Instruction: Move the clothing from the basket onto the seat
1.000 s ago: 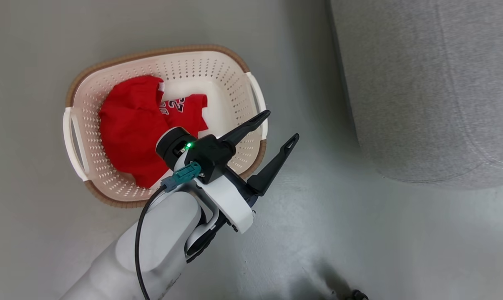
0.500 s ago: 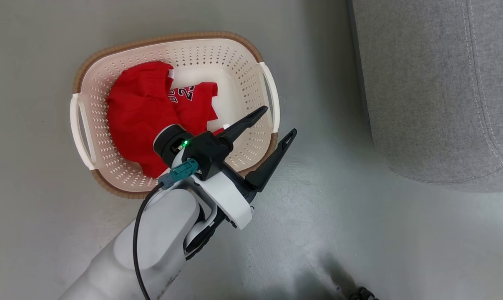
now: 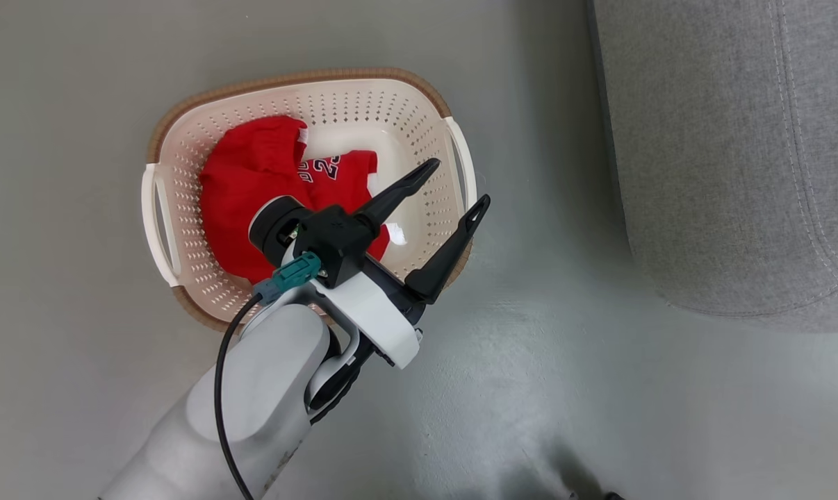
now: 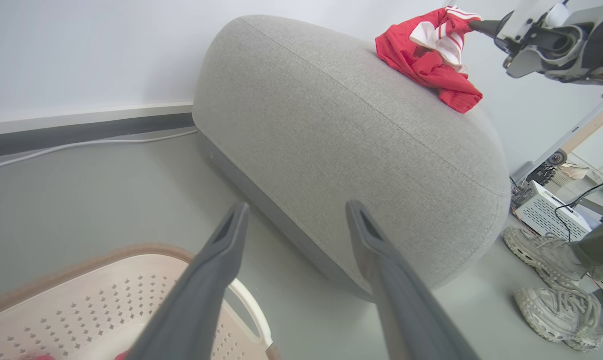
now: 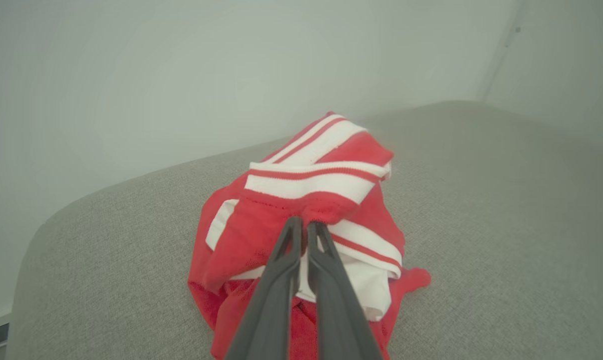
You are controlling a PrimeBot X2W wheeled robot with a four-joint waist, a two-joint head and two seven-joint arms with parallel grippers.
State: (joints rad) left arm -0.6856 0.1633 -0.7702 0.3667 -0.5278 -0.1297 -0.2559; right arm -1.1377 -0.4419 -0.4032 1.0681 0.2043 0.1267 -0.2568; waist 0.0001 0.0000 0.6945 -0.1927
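Grey floor [image 3: 600,389], arm [image 3: 252,396] hiding basket [image 3: 287,80], seat [image 3: 738,139] cropped

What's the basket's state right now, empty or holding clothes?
Not empty: a crumpled red garment with a number print lies inside the basket, covering much of its bottom.

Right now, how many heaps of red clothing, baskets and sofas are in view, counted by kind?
Red clothing heaps: 2, the basket heap and the sofa heap
Baskets: 1, the basket
Sofas: 1, the sofa
Total: 4
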